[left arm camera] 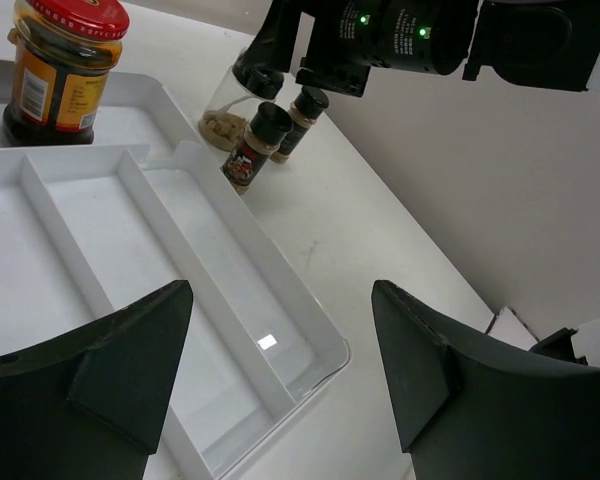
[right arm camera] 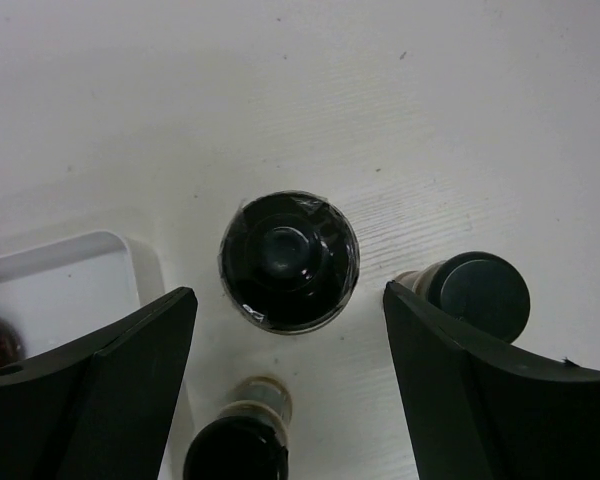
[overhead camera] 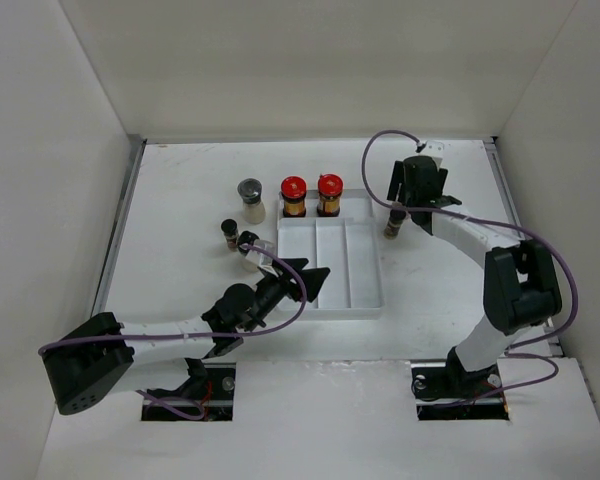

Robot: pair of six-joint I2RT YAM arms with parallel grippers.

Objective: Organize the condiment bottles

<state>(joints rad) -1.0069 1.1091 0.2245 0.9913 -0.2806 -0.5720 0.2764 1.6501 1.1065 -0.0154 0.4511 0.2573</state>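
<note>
Two red-capped amber jars (overhead camera: 294, 196) (overhead camera: 330, 194) stand in the back compartment of the white divided tray (overhead camera: 368, 300). A whitish grey-lidded jar (overhead camera: 251, 200) and two slim black-capped bottles (overhead camera: 229, 234) (overhead camera: 248, 246) stand left of the tray. My right gripper (overhead camera: 412, 205) is open and empty, right of the tray, pointing down over a wide black-capped jar (right arm camera: 288, 262). A slim bottle (right arm camera: 477, 292) is by its right finger and another (right arm camera: 238, 445) is below. My left gripper (overhead camera: 317, 268) is open and empty over the tray's left side (left arm camera: 210, 330).
The tray has three long empty compartments (left arm camera: 80, 260). In the left wrist view a red-capped jar (left arm camera: 65, 65) stands at the tray's far end and the right arm's wrist (left arm camera: 420, 35) hangs over three bottles (left arm camera: 252, 150). White walls enclose the table.
</note>
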